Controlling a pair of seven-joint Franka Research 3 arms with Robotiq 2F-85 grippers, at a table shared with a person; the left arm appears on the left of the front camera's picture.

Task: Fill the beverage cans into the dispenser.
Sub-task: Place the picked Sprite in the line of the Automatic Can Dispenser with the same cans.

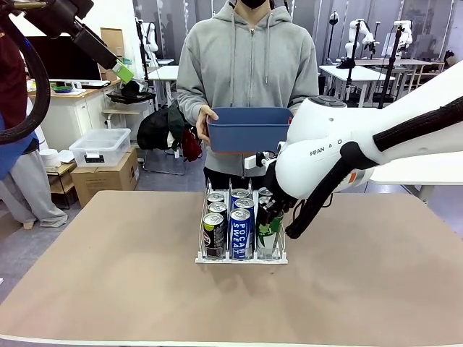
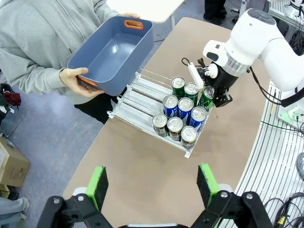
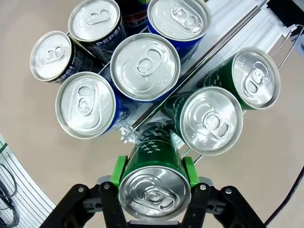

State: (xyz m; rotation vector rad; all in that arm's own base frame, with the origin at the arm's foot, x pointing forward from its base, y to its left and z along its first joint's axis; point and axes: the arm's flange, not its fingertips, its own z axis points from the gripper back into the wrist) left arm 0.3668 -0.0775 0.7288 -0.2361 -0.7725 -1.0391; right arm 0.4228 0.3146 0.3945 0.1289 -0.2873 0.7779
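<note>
The dispenser (image 1: 242, 258) stands mid-table, its three lanes running toward the person. Black beverage cans (image 1: 213, 235) fill the left lane and blue cans (image 1: 240, 230) the middle. In the right lane stand two green cans (image 3: 211, 118). My right gripper (image 3: 154, 170) is shut on a third green can (image 3: 154, 183), held tilted at that lane's front end (image 1: 269, 230). From the left wrist view the same grip shows beside the rack (image 2: 207, 97). My left gripper (image 2: 153, 185) is open, raised high over the table's left side (image 1: 124, 72).
The person at the far edge holds an empty blue bin (image 1: 249, 129) with both hands above the dispenser's back end (image 2: 142, 80). Bare brown table (image 1: 108, 275) lies left, right and in front of the rack.
</note>
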